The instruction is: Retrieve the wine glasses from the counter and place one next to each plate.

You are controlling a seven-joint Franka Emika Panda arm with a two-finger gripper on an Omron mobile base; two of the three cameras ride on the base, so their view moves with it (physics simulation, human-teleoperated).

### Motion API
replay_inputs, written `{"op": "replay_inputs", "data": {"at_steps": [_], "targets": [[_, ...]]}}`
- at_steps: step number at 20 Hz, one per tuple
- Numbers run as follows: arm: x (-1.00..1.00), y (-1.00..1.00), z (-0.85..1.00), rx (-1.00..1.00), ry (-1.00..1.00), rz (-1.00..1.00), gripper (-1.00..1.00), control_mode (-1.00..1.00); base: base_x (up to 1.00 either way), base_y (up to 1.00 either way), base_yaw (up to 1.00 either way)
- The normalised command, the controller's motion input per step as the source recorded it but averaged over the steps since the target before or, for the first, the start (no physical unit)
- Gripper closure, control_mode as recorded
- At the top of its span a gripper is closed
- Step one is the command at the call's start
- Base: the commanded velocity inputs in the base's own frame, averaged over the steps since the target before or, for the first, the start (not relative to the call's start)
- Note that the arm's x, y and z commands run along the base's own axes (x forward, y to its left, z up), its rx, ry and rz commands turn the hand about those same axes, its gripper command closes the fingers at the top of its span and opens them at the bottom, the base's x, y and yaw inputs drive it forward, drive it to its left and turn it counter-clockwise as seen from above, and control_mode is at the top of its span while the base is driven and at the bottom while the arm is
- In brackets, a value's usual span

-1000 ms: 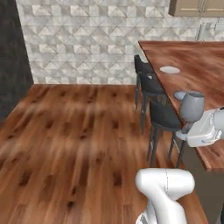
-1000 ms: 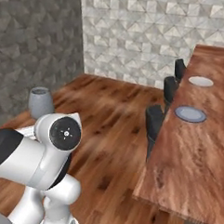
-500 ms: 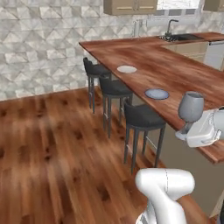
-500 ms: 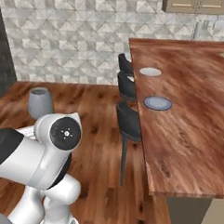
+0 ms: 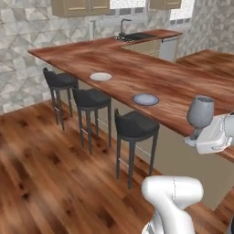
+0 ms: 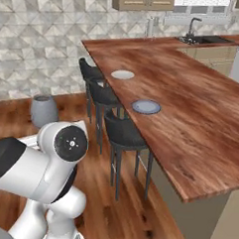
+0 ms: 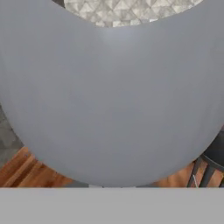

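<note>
Gripper [image 5: 197, 136] clamped tight on stem of upright wine glass [image 5: 200, 112], carried in the air beside long wood island top [image 5: 173, 87]. White plate [image 5: 100, 77] and greyish-blue plate [image 5: 146, 99] flat along stool-side edge, well apart. Three dark stools [image 5: 135, 125] below.

The white arm reaches right, its hand [image 5: 197, 135] closed on the wine glass [image 5: 200, 112] stem.

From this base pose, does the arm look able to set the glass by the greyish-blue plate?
Probably not: the end effector, shut on the wine glass, is beside the island, still too far from the plate.
</note>
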Motion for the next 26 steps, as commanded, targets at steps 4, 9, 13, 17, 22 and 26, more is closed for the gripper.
{"op": "replay_inputs", "data": {"at_steps": [4, 9, 13, 17, 22, 26], "targets": [[0.00, 0.00, 0.00, 0.00, 0.00, 0.00, 1.00, 1.00, 0.51, 0.99, -0.50], [0.00, 0.00, 0.00, 0.00, 0.00, 0.00, 1.00, 1.00, 0.98, 0.31, -0.48], [0.00, 0.00, 0.00, 0.00, 0.00, 0.00, 1.00, 1.00, 0.82, -0.23, -0.28], [0.00, 0.00, 0.00, 0.00, 0.00, 0.00, 1.00, 1.00, 0.27, -0.78, -0.16], [0.00, 0.00, 0.00, 0.00, 0.00, 0.00, 1.00, 1.00, 0.46, 0.39, -0.32], [0.00, 0.00, 0.00, 0.00, 0.00, 0.00, 1.00, 1.00, 0.53, 0.68, -0.37]]}}
